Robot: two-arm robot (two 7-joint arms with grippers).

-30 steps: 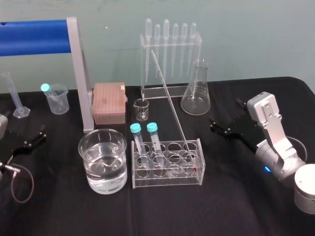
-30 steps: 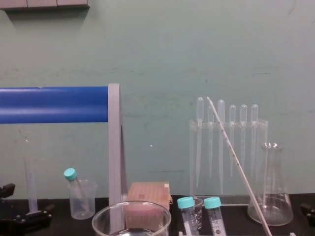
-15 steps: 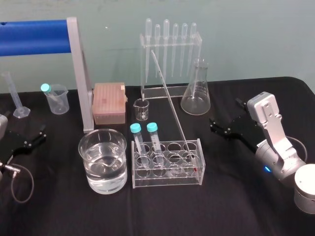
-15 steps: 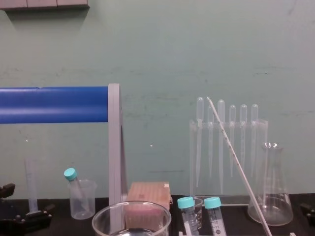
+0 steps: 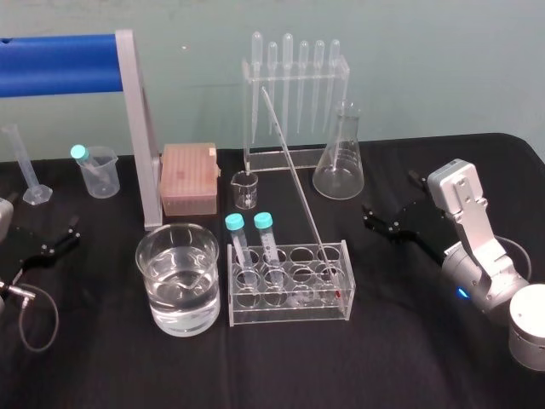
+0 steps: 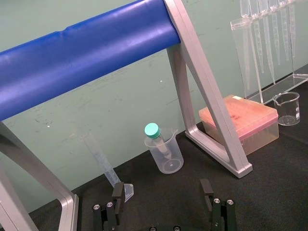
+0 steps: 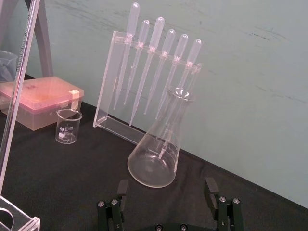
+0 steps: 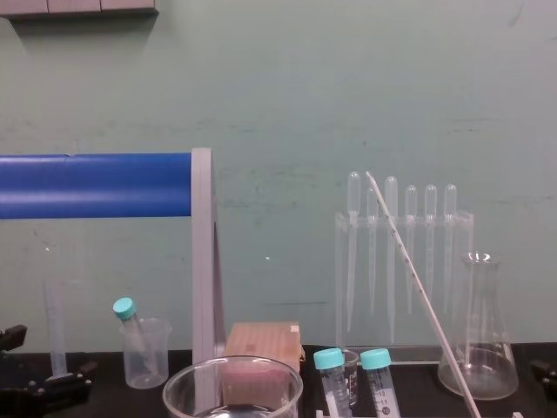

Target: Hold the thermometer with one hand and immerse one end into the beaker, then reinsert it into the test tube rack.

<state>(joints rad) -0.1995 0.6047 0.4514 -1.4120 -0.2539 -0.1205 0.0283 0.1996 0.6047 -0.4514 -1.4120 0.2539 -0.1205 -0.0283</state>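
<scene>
1. The black table (image 5: 281,375) is carrying all the glassware.
2. The test tube rack (image 5: 289,311) is standing near the middle of the table.
3. The beaker (image 5: 180,298), partly filled with clear liquid, is sitting just beside the rack at its 9 o'clock.
4. The right gripper (image 7: 166,188) is resting low over the table at the rack's 3 o'clock, its fingers spread wide with nothing between them, well apart from the thermometer.
5. The left gripper (image 6: 162,190) is lying at the beaker's 9 o'clock near the table edge, its fingers likewise parted and empty.
6. The thermometer (image 5: 295,179) is standing in a hole at the rack's 3 o'clock end, red tip down, leaning toward 11 o'clock, touched by neither gripper.
</scene>
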